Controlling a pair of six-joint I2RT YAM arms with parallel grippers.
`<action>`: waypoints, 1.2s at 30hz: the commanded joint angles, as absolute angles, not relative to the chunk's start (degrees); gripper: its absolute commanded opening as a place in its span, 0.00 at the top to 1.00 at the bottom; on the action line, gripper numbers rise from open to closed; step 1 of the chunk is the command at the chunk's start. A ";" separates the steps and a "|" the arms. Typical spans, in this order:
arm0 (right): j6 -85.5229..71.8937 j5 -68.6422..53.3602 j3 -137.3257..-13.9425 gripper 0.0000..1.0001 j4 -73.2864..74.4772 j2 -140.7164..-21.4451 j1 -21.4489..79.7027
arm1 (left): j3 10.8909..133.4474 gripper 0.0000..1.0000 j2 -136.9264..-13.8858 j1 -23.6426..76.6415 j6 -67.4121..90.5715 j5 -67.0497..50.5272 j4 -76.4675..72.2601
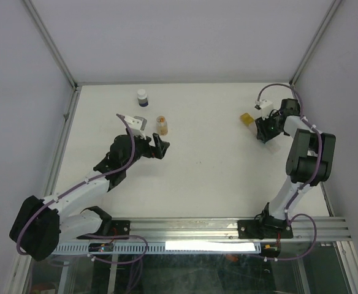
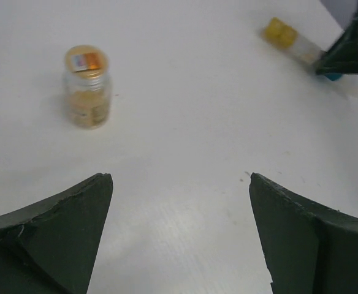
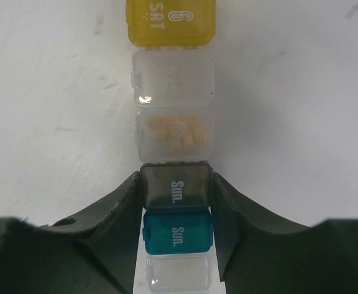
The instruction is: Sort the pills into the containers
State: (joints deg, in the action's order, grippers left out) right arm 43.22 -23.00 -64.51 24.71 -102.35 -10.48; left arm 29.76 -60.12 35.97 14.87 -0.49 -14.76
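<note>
- The right gripper [image 3: 177, 187] is clamped on the strip [image 3: 174, 131] of containers, one finger against each side of a dark box marked "Sun."
- The strip lies flat on the table [image 1: 216, 165], at its far right part.
- The yellow box [image 3: 170, 21] is the strip's end beyond the fingers; a teal box [image 3: 177, 231] sits between them.
- Pale pills [image 3: 179, 131] show inside a clear box.
- The left gripper [image 2: 179, 184] is spread wide and holds nothing, over bare table near the upright amber bottle [image 2: 88, 89].
</note>
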 commanded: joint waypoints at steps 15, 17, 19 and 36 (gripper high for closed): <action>36.85 -24.74 -76.35 0.15 26.03 -101.02 -14.27 | 44.74 0.49 -88.77 20.68 24.24 5.58 -9.04; 37.69 -26.58 -75.71 0.14 27.53 -97.13 -14.34 | 44.22 0.49 -87.57 20.66 23.67 4.29 -8.93; 37.84 -29.52 -75.48 0.12 30.18 -91.97 -14.35 | 43.75 0.48 -85.21 20.65 22.46 1.07 -8.23; 2.43 -27.34 -78.57 0.00 30.45 -60.00 -15.82 | 50.01 0.01 -53.96 20.66 23.21 -17.73 -4.19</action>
